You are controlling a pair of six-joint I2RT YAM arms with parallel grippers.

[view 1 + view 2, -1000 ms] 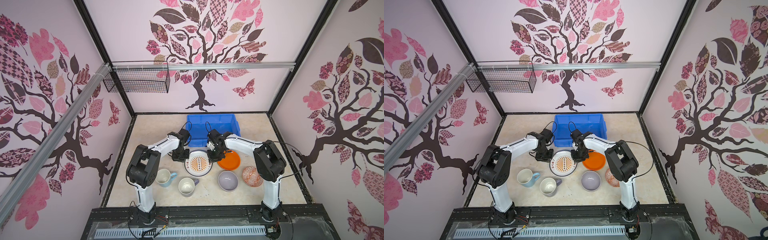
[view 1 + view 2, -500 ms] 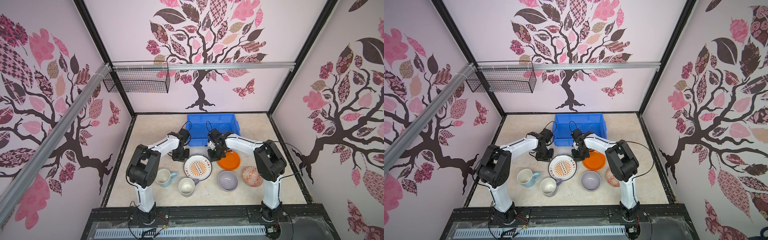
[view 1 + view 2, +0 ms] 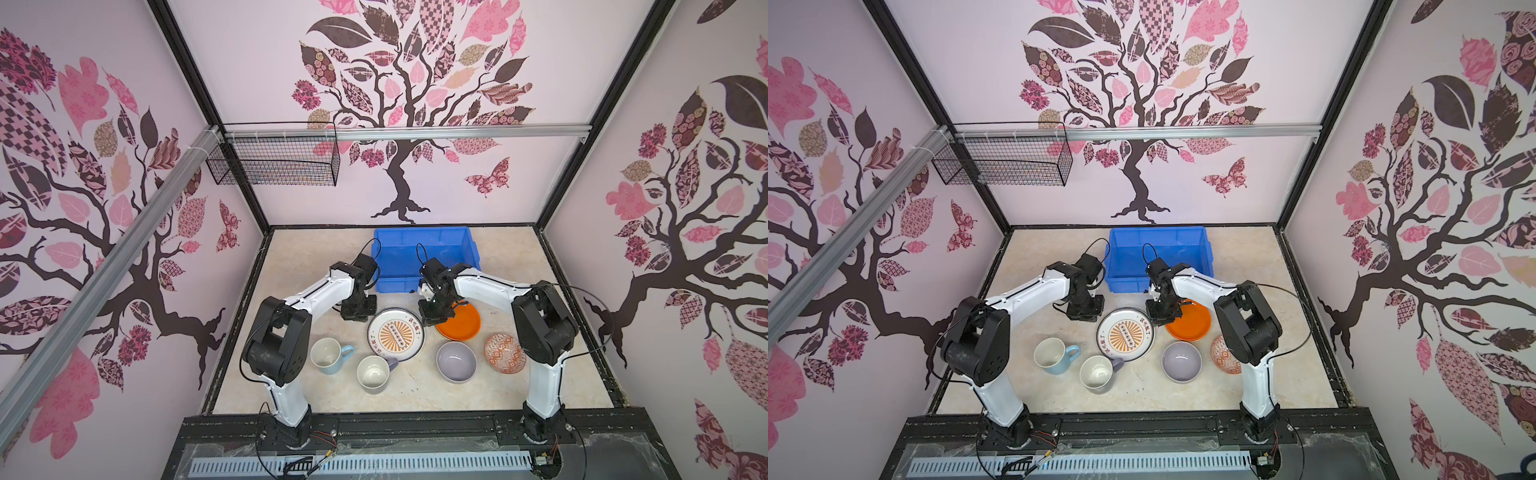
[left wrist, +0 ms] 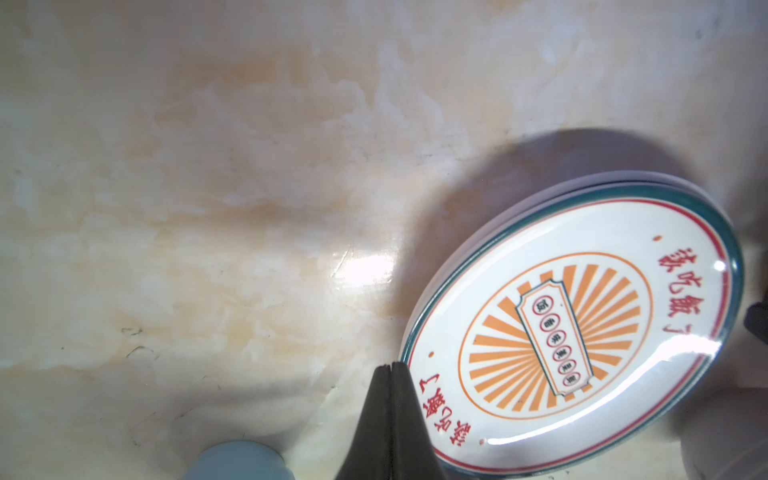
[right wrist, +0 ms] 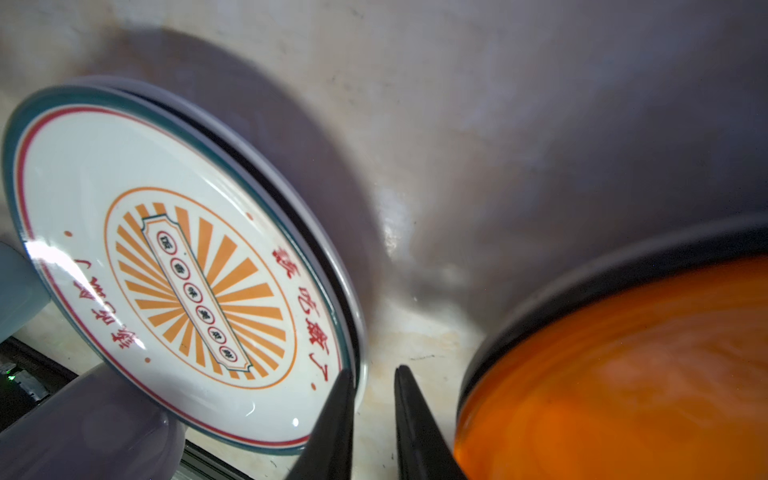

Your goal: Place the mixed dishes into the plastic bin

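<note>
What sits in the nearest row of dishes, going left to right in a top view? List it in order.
blue mug → lavender mug → lavender bowl → patterned bowl

Both top views look steeply down from high overhead, side by side, onto the whole table [image 3: 291, 257] and back wall [image 3: 457, 187]. My wrist cameras sit close over the table, and both catch the sunburst plate [image 4: 561, 332] from opposite sides.

White arms [image 3: 320, 291], black joints [image 3: 276, 349], thin looped black cables [image 3: 420, 244]
</note>
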